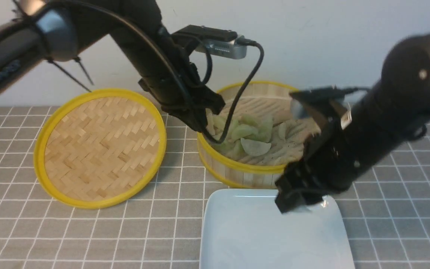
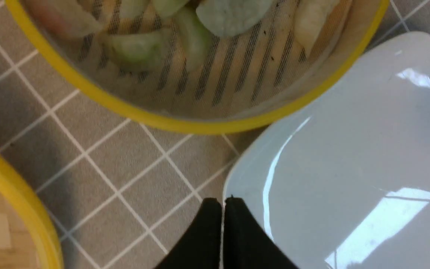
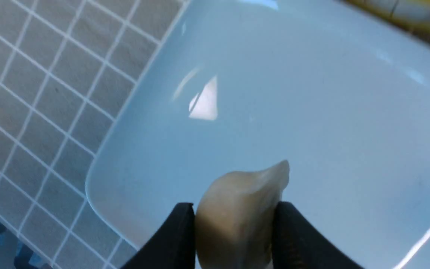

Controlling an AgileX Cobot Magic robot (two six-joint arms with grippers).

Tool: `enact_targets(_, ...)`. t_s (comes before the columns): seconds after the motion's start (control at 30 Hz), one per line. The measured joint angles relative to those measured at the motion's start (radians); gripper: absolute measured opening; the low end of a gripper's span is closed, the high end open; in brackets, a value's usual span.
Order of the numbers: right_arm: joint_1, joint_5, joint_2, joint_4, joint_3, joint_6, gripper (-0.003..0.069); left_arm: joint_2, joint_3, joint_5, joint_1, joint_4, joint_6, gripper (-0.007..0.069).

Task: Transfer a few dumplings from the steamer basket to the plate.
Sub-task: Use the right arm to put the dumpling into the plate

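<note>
Here, in the front view, the steamer basket [image 1: 245,170] stood on the far part of the tablecloth [image 1: 133,231], and several dumplings [image 1: 256,147] lay inside it, mostly towards its left wall. The plate [image 1: 274,231] was in front of the basket, near the tablecloth's front edge, and the woven lid [image 1: 101,147] lay at the left. The left gripper [image 1: 203,125] was above the left rim of the basket; the right gripper [image 1: 293,194] was over the plate's far right corner.

In the left wrist view, the tips of the left gripper were closed together, with nothing between them.

In the right wrist view, the right gripper was partly open, its fingers pressing on both sides of one pale dumpling [image 3: 233,220], which it held above the plate.
</note>
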Motion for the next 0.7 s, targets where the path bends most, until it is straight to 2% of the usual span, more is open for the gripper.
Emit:
enact_targets(0.2,0.003,-0.099,-0.009,0.018,0.173,0.007,0.0244,0.118,-0.114,-0.037,-0.031,0.025,0.052,0.0017)
enact_targets(0.33,0.003,-0.134,-0.009,0.023,0.232,0.002,0.0258,0.203,-0.165,-0.142,-0.046,0.042,0.069,0.0116)
enact_targets(0.37,0.003,-0.134,-0.009,0.023,0.232,0.002,0.0258,0.205,-0.165,-0.147,-0.046,0.042,0.069,0.0122)
enact_targets(0.5,0.003,-0.157,-0.01,0.028,0.237,-0.04,0.0428,0.242,-0.17,-0.264,-0.046,0.053,0.069,0.0268)
enact_targets(0.6,0.003,-0.164,-0.01,0.029,0.237,-0.058,0.0547,0.258,-0.17,-0.298,-0.046,0.054,0.069,0.0329)
enact_targets(0.7,0.003,-0.171,-0.01,0.029,0.237,-0.063,0.0615,0.274,-0.17,-0.329,-0.046,0.047,0.069,0.0371)
